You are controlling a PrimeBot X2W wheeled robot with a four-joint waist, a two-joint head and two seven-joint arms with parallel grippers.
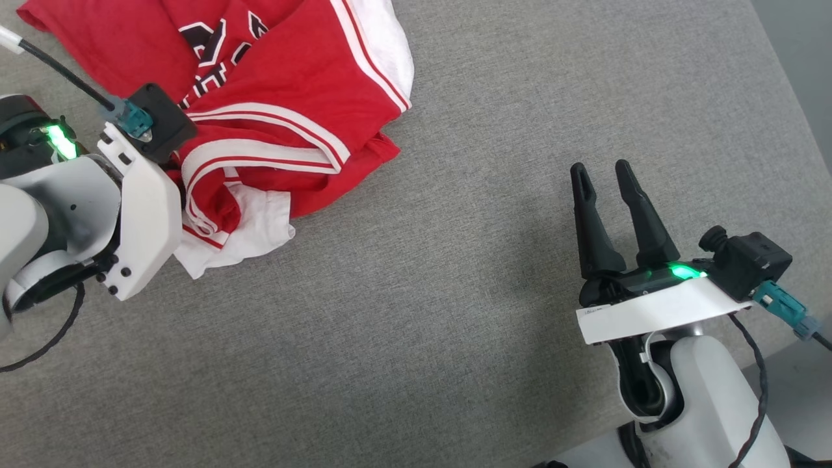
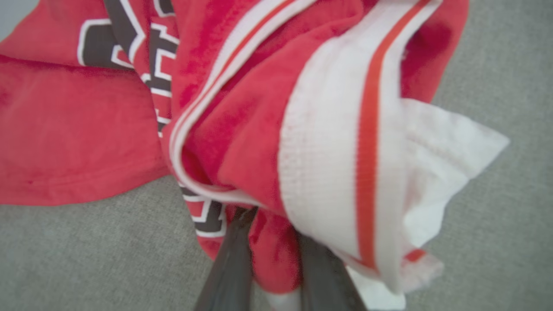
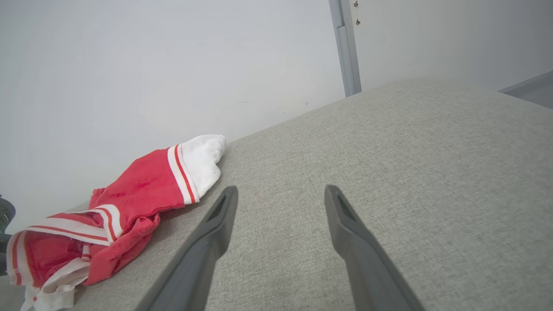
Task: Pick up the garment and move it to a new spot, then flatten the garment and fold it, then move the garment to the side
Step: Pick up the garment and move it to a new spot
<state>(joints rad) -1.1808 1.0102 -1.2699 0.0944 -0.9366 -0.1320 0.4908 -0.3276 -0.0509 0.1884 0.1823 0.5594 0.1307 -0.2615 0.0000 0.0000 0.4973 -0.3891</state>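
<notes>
The garment [image 1: 286, 97] is a red jersey with white sleeves, striped trim and black lettering, lying crumpled at the upper left of the grey surface. In the left wrist view my left gripper [image 2: 274, 229] is shut on a bunch of the garment [image 2: 259, 129], red cloth pinched between its two dark fingers. In the head view the white wrist housing [image 1: 143, 201] covers those fingers at the garment's near-left edge. My right gripper [image 1: 601, 169] stands open at the lower right, well away from the cloth. Its wrist view shows the right gripper [image 3: 281, 190] with nothing between its fingers and the garment [image 3: 142, 190] far to the left.
A grey fabric-covered surface [image 1: 455, 273] spreads under everything, bare between the two arms. Its right edge [image 1: 790, 84] runs down the top right corner. A pale wall [image 3: 173, 65] with a grey upright strip [image 3: 345, 47] stands behind the far edge.
</notes>
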